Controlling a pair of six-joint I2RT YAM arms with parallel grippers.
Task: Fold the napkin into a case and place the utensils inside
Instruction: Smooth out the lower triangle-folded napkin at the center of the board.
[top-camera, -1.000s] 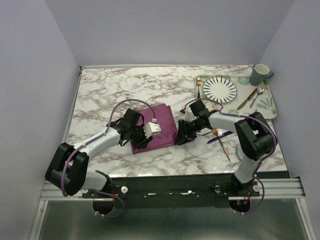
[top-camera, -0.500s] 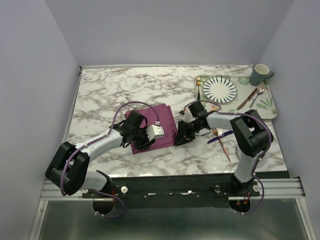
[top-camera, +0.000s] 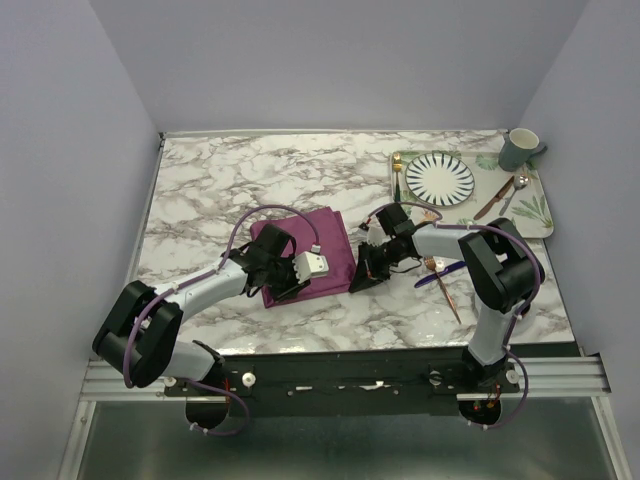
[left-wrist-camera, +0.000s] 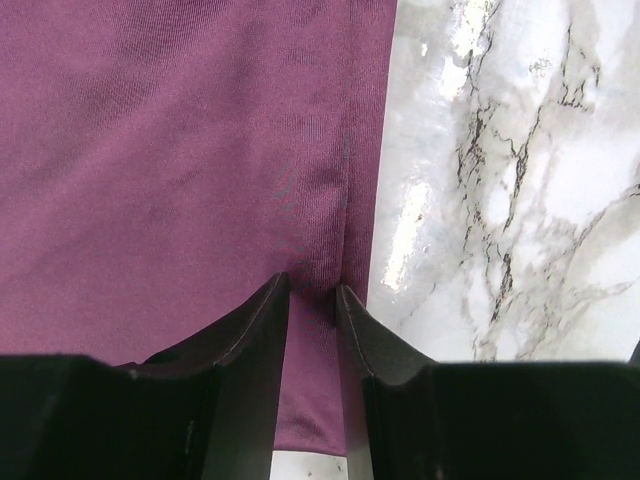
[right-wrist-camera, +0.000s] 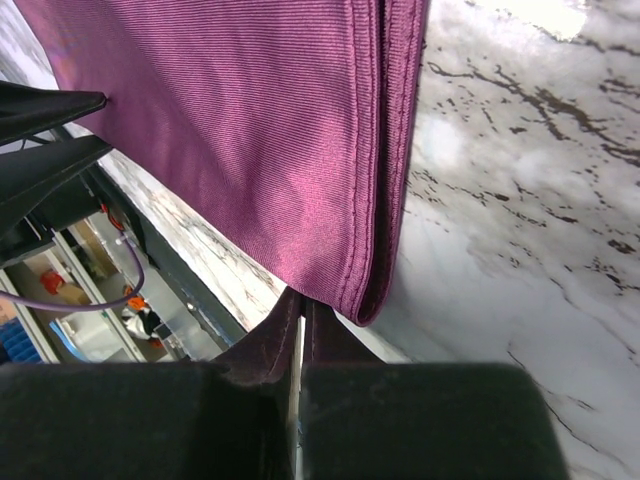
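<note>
**Top view.** At frame centre the napkin lies folded on the marble table, both grippers working it. The left gripper is on its lower left part and the right gripper is at its right edge. The fork and knife lie crossed to the right, apart from the cloth and untouched.

The step, as I read it, is another fold toward the narrow case. Carry the right edge over level, keep the hems stacked, and have the left side pin the cloth. This satin looks likely to slide.

**Left wrist.** At lower centre the left gripper has its jaws narrowly apart, tips down on the napkin and straddling a seam near its right edge. You can't tell whether any cloth is bitten. Bare marble fills the right of frame.

**Right wrist.** At bottom centre the right gripper has its jaws pressed together. The doubled hem of the napkin runs right into the tips, so it looks pinched at that lower corner. Check that both layers are caught before you lift.
</note>
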